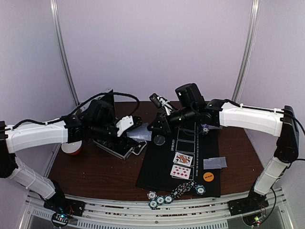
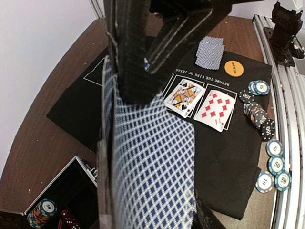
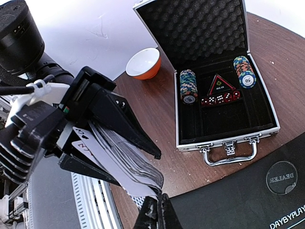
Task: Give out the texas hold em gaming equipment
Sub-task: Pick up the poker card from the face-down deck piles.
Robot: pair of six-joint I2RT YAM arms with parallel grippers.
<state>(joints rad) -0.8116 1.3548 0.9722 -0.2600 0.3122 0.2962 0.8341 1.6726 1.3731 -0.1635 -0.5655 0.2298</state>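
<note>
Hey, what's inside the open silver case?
Two chip stacks, a red triangle and a row of red dice on black lining. Whatever lies under them is covered.

The open case (image 1: 112, 148) and near-edge chips (image 1: 176, 190) hem the mat (image 1: 155, 174), whose near-left part seems free.

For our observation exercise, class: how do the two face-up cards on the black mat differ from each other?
The picture card shows a court figure with a black spade; the pip card shows rows of red pips. In the top view the picture card lies farther from the arm bases, the pip card nearer. Both lie face up, side by side, in printed boxes on the black mat.
</note>
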